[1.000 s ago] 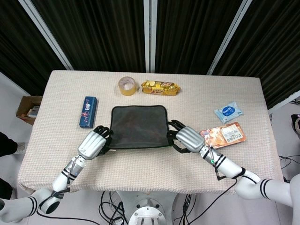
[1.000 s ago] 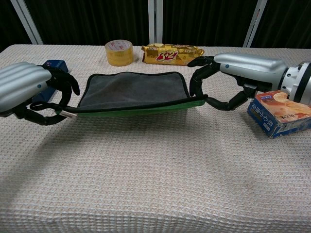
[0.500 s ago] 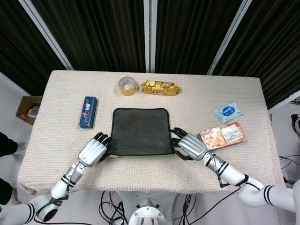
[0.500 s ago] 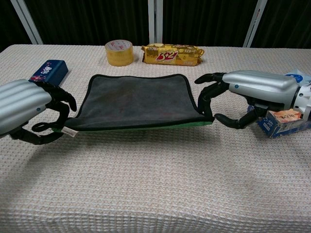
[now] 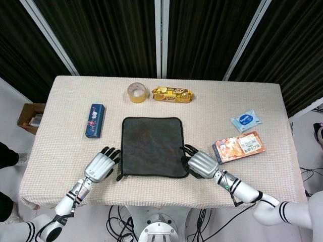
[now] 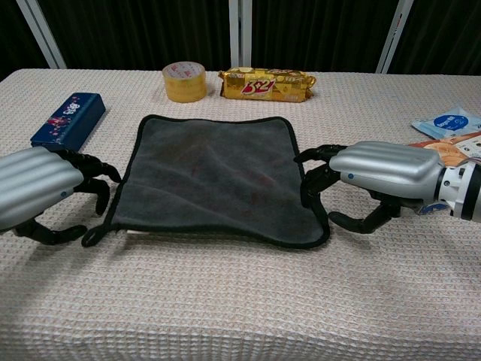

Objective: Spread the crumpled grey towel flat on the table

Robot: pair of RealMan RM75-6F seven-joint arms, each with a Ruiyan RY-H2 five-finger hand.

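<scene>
Head view: 1 grey towel [image 5: 151, 146] (flat), 2 robot hands.

Grey towel [image 5: 151, 146] with black edging: spread open, nearly flat on table [image 5: 252, 96], faint wrinkles; centre of table, near edge toward 6 o'clock.

My head view looks steeply down on the whole table [image 5: 50, 151]; my chest view faces low across it, closer.
</scene>
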